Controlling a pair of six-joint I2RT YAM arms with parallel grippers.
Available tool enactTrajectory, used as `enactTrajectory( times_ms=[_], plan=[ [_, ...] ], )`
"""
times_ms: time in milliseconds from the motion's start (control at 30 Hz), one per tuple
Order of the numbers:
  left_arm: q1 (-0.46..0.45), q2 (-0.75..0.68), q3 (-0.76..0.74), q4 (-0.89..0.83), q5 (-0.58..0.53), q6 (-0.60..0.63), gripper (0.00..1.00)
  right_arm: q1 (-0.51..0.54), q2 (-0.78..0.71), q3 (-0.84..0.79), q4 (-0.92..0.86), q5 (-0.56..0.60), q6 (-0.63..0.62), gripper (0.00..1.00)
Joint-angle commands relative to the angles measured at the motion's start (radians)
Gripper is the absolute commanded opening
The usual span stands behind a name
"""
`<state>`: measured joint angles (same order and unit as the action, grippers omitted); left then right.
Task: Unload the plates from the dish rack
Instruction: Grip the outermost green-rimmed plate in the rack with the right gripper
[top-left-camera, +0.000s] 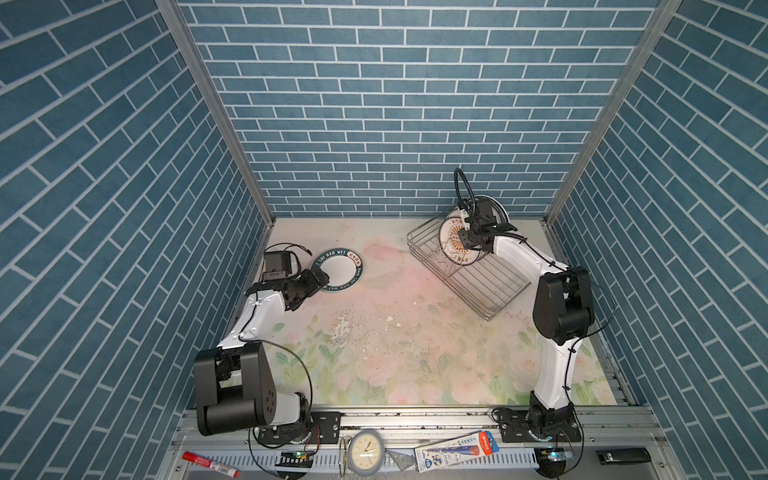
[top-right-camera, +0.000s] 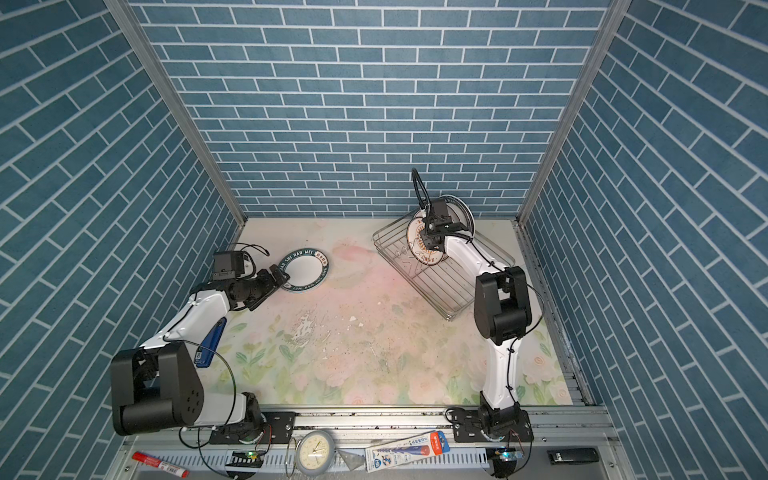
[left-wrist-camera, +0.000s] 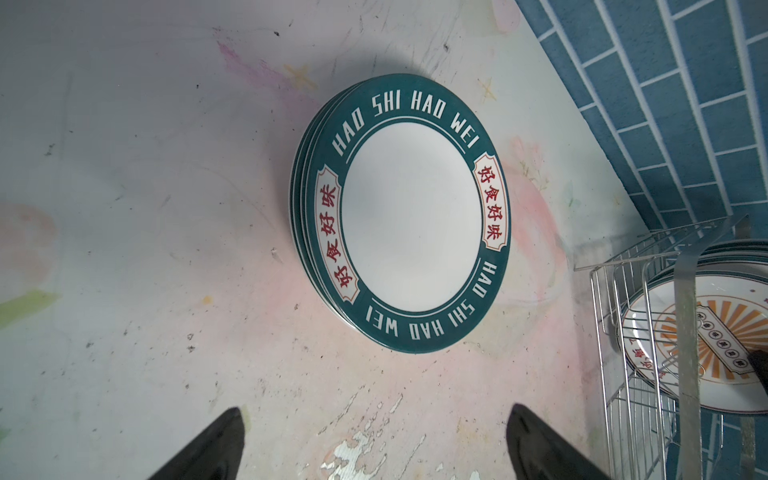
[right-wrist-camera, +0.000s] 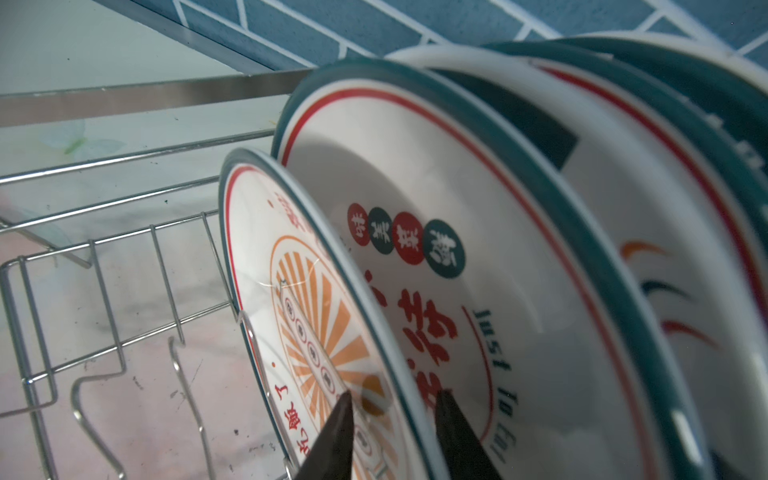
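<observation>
Plates (right-wrist-camera: 519, 174): two lots, some in rack, some out on table.

Right gripper (right-wrist-camera: 395, 392): down inside rack (right-wrist-camera: 145, 97), astride rim of front plate, the sunburst plate (right-wrist-camera: 299, 291). One finger (right-wrist-camera: 332, 436) across its face, the other (right-wrist-camera: 461, 440) behind it, in the gap to next plate (right-wrist-camera: 478, 270) with red script. Jaws narrow, close to the rim on both sides. Can't tell whether pinching or just near.

Sunburst plate: on edge, tilted, foremost in the row. Row: at least four plates, all on edge, packed tight, green rims on the rear ones. Sits at rack's far end by back wall (top-left-camera: 374, 124) in both top views. Rack: skewed, right rear of table (left-wrist-camera: 124, 166).

Left gripper (left-wrist-camera: 376, 407): spread wide, nothing between fingers. Hangs low over table, aimed at stack (left-wrist-camera: 407, 232) of green-rim plates lying flat, left rear. Fingertips short of stack in wrist view. Overlaps its near edge in both top views, contact unclear.

Stack: several plates, edges slightly offset. Top one: white centre, "HAO SHI HAO WEI" round the rim, red characters in two panels.

Stack and rack: well apart, floral table top between.

Clock (top-left-camera: 365, 453), marker (top-left-camera: 210, 462): on front rail (top-left-camera: 415, 419), off the table.
</observation>
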<state>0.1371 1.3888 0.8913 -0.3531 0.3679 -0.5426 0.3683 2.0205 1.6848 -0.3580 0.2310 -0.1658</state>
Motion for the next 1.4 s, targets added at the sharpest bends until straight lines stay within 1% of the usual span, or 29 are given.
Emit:
enactTrajectory(
  times_ms=[0, 33, 67, 267, 333, 367, 400, 433, 633, 767, 833, 1067, 1200, 1367],
  plan=[
    [-0.002, 0.010, -0.012, -0.015, -0.001, 0.002, 0.99, 0.001, -0.044, -0.042, 0.021, -0.038, -0.020, 0.31],
    [-0.003, 0.011, -0.012, -0.016, 0.000, 0.003, 0.99, 0.002, -0.046, -0.048, 0.023, -0.041, -0.018, 0.30],
    [-0.002, 0.010, -0.011, -0.016, -0.001, 0.004, 0.99, 0.002, -0.050, -0.053, 0.025, -0.042, -0.017, 0.27],
    [-0.002, 0.012, -0.015, -0.016, 0.000, 0.007, 0.99, 0.001, -0.072, -0.078, 0.030, -0.048, -0.011, 0.25],
    [-0.002, 0.015, -0.015, -0.018, 0.000, 0.008, 0.99, 0.002, -0.077, -0.079, 0.027, -0.052, -0.009, 0.18],
    [-0.003, 0.015, -0.015, -0.018, -0.001, 0.009, 0.99, 0.001, -0.077, -0.079, 0.026, -0.054, -0.008, 0.14],
    [-0.002, 0.016, -0.015, -0.020, -0.001, 0.008, 0.99, 0.001, -0.077, -0.079, 0.020, -0.056, -0.007, 0.07],
    [-0.002, 0.017, -0.014, -0.021, 0.000, 0.008, 0.99, 0.002, -0.076, -0.076, 0.014, -0.060, -0.008, 0.03],
    [-0.002, 0.021, -0.012, -0.027, -0.001, 0.010, 0.99, 0.001, -0.080, -0.079, 0.005, -0.064, -0.011, 0.03],
    [-0.002, 0.024, -0.008, -0.033, 0.002, 0.014, 0.99, -0.002, -0.083, -0.081, 0.004, -0.069, -0.017, 0.00],
    [-0.002, 0.027, -0.006, -0.039, -0.001, 0.017, 0.99, -0.002, -0.090, -0.086, 0.009, -0.076, -0.021, 0.00],
    [-0.003, 0.030, 0.021, -0.105, -0.021, 0.049, 0.99, -0.002, -0.123, -0.082, 0.014, -0.059, -0.044, 0.00],
    [-0.005, 0.020, 0.003, -0.057, 0.044, 0.040, 0.99, -0.002, -0.151, -0.083, 0.015, -0.050, -0.051, 0.00],
    [-0.009, 0.003, -0.021, -0.006, 0.048, 0.014, 0.99, -0.002, -0.198, -0.086, 0.010, -0.045, -0.059, 0.00]
  ],
)
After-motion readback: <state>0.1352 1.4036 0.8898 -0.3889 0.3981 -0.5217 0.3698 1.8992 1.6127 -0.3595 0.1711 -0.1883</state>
